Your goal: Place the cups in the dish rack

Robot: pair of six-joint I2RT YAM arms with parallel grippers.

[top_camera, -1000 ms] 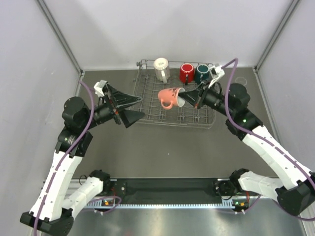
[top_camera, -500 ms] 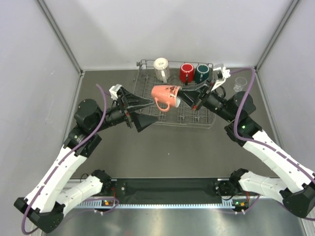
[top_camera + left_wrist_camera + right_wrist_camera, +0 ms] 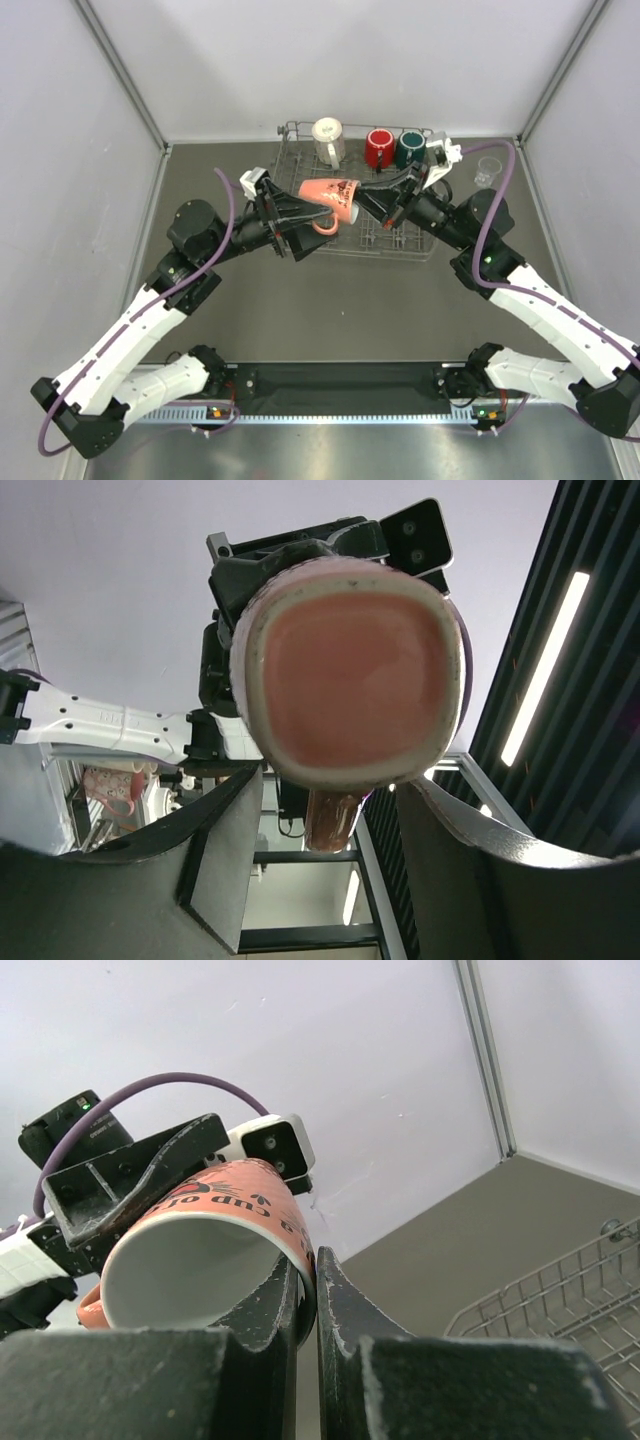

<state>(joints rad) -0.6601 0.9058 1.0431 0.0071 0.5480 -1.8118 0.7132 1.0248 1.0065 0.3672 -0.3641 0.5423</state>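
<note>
Salmon-pink mug (image 3: 330, 192), top view: held on its side above the dish rack (image 3: 400, 252). Left wrist: left pincer (image 3: 328, 780) straddles its base; whether it grips, I cannot tell. Right wrist: right pincer (image 3: 308, 1260) clamps the rim. I would free the right only once the left holds firm.

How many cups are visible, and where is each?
5. The white mug, red mug and dark green mug sit in the dish rack; the right tool grips the pink mug; the clear glass stands on the table.
</note>
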